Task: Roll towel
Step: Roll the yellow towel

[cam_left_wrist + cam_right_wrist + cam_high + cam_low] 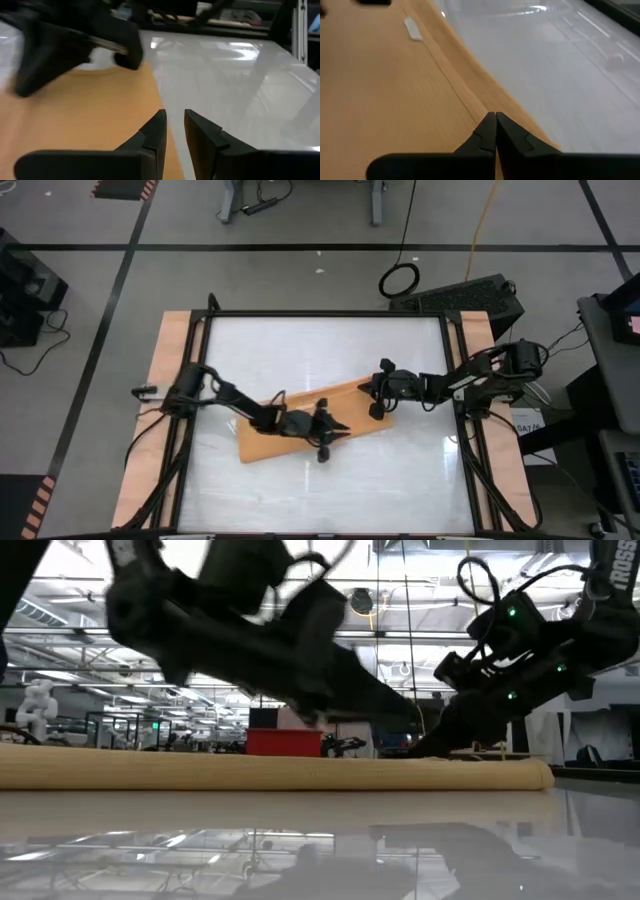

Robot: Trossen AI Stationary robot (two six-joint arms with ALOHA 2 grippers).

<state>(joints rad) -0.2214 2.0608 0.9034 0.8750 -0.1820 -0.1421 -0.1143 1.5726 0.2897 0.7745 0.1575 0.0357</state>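
We see the towel (300, 425) lying flat and slanted across the middle of the white desk (330, 350). Our left gripper (335, 435) hovers over its near right part, fingers slightly parted, grasping nothing. Farther right, our right gripper (372, 392) sits at the towel's far edge, fingers clenched together.

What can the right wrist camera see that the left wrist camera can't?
Only the right wrist view shows the small white tag on the towel and the towel's folded edge, with the right end effector shut over it. Only the left wrist view shows the left end effector, a small gap between its fingers, and the other arm beyond. Both show orange towel on the white table.
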